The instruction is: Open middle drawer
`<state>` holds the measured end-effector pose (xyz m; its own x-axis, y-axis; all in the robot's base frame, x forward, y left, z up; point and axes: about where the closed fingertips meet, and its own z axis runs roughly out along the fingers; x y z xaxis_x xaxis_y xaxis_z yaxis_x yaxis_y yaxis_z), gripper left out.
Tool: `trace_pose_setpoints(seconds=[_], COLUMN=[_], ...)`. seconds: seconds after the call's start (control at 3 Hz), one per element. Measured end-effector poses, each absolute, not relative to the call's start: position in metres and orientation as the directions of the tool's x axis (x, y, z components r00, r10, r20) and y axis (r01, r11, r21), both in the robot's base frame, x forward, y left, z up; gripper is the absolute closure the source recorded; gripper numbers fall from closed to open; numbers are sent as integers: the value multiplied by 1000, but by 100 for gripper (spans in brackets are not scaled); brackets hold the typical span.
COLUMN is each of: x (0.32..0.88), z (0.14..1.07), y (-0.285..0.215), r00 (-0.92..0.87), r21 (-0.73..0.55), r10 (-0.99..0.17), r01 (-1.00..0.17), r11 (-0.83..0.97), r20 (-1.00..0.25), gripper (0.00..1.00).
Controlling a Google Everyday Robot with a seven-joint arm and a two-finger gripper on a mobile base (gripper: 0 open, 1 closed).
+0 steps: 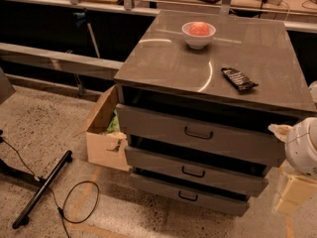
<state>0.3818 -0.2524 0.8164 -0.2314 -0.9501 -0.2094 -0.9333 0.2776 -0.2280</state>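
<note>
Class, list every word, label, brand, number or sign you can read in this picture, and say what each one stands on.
No text here can be read.
Dark wrapper on the cabinet top: pale printed marks, too blurred to read.
Middle drawer: plain front, no label.
Cardboard box: no print visible.
Hand, low at the right edge beside the drawers: no marking visible.
</note>
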Motion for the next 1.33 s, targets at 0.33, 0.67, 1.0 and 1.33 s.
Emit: trace_pose_setpoints(seconds=[0.33,0.67,1.0,1.33], x=[383,386,375,363], z=[802,750,707,664], y=[-253,-255,-256,-253], r00=[-251,-262,-275,-271], r21=[-254,-300,-307,-298], r10=[-945,-950,-949,-948], r01=[-919,-904,-899,-903], r11=[301,303,311,311], r20=[-210,-172,-156,-166], gripper=[0,0,0,0])
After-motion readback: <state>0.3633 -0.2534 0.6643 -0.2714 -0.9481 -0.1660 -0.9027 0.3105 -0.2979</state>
